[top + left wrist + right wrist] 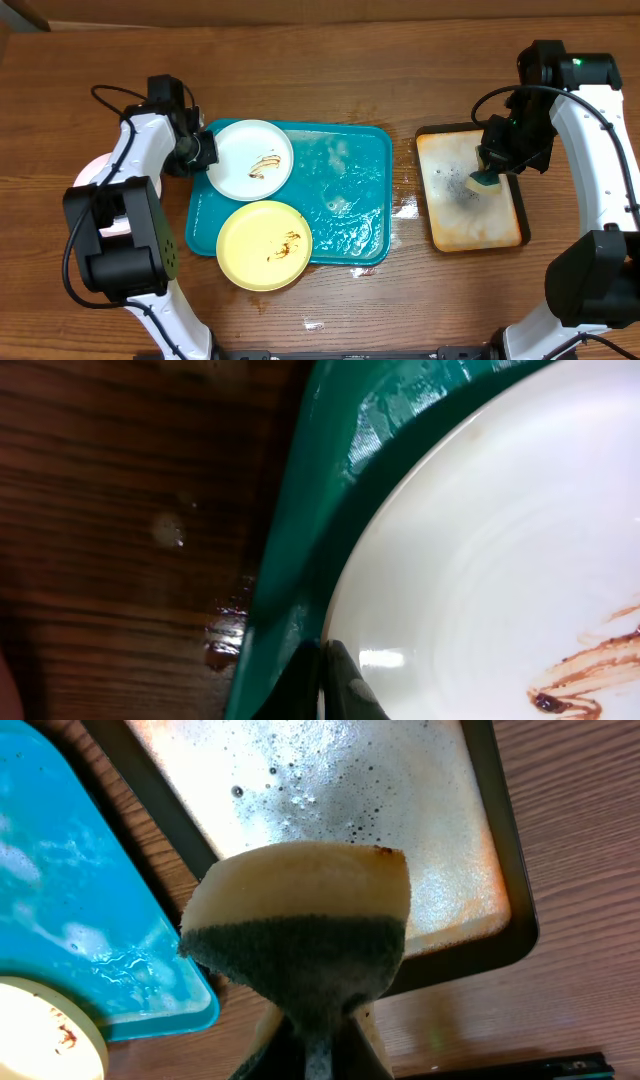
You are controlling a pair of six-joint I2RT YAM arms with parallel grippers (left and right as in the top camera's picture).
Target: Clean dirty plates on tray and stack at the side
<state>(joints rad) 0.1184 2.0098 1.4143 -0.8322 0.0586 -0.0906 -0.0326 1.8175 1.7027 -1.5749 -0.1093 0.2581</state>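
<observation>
The teal tray [350,200] lies mid-table, wet and soapy. A white plate [250,160] with a brown smear rests on its upper left. A pale yellow plate [262,245] with brown smears sits at its lower left, overhanging the rim. Another white plate [92,175] lies off the tray at far left, mostly hidden under my left arm. My left gripper [203,152] is shut on the smeared white plate's left rim, shown close in the left wrist view [326,675]. My right gripper [320,1040] is shut on a yellow-and-green sponge [484,183] above the small tray.
A black-rimmed tray [500,225] with a foamy, stained beige inside stands right of the teal tray. Water droplets lie on the wooden table between the two trays [405,205] and beside the teal tray's left rim [225,645].
</observation>
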